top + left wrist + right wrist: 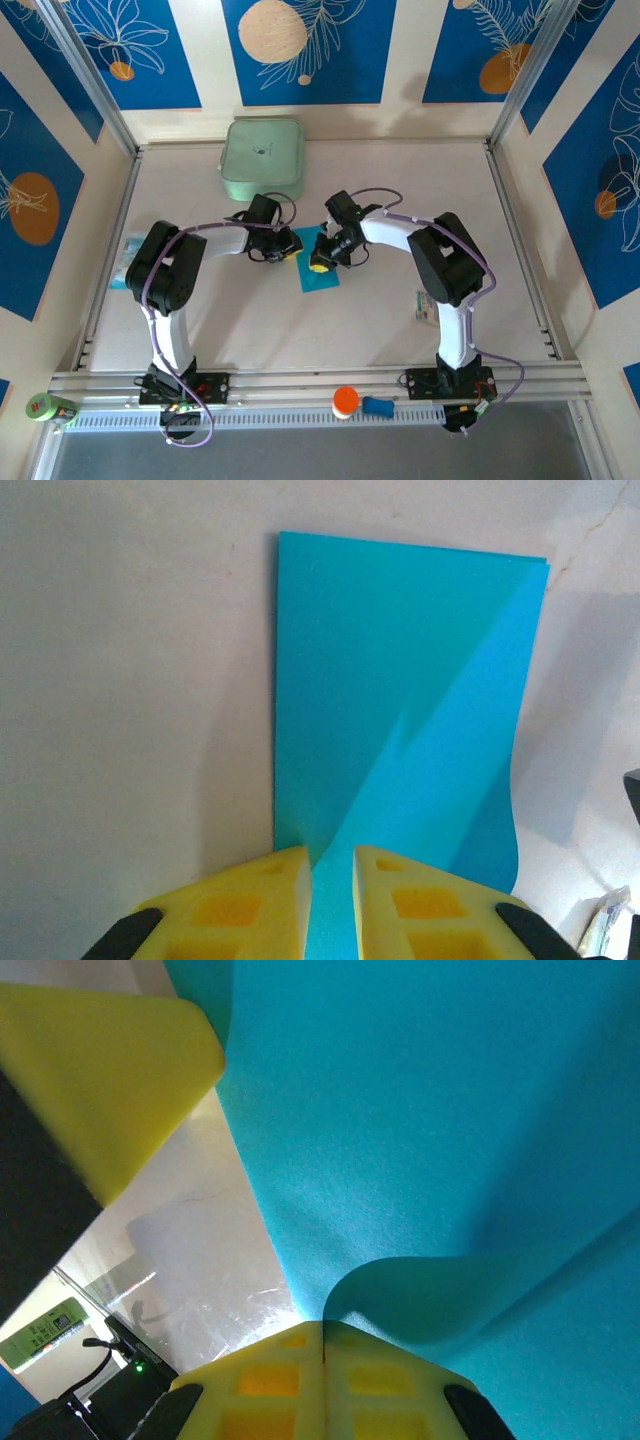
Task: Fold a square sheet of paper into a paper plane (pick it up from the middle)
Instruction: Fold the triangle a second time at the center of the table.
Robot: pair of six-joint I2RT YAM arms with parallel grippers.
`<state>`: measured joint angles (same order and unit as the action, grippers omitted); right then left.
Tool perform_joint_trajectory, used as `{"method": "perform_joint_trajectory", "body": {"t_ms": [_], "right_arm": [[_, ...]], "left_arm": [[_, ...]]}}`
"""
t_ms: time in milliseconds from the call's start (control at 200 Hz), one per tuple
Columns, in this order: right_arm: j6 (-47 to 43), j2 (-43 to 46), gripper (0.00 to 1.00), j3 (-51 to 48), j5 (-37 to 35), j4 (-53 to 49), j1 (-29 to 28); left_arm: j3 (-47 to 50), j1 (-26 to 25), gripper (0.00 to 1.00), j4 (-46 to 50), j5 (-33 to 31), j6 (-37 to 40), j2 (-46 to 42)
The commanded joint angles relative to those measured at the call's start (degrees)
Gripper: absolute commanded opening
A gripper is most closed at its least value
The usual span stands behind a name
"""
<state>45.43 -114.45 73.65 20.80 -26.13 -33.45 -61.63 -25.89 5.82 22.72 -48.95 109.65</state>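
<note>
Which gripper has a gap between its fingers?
The left gripper: its yellow fingers stand slightly apart, the square sheet of paper showing through the gap. The right gripper is shut, pinching the sheet's curled edge.

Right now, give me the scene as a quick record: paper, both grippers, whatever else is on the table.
paper: blue sheet on the table, between the two arms, one side curling up
fold state: looks doubled into a rectangle; no plane shape yet
left gripper: at the sheet's left edge, jaws a narrow slit apart; grip unclear
right gripper: shut, pinching the raised flap
green box: far side, apart from the sheet
packets: one by the left arm, one by the right arm
</note>
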Motion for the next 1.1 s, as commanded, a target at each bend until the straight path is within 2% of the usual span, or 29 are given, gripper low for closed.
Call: {"method": "perform_joint_trajectory", "body": {"t_ms": [0, 1096], "right_arm": [[0.0, -1.0, 0.00, 2.0, 0.1, -0.1, -0.5], [2.7, -4.1, 0.00, 3.9, -3.1, 1.7, -1.0]], "left_arm": [[0.0, 0.3, 0.21, 3.9, -0.5, 1.0, 1.5], [0.9, 0.2, 0.21, 3.7, -0.6, 0.2, 1.6]]}}
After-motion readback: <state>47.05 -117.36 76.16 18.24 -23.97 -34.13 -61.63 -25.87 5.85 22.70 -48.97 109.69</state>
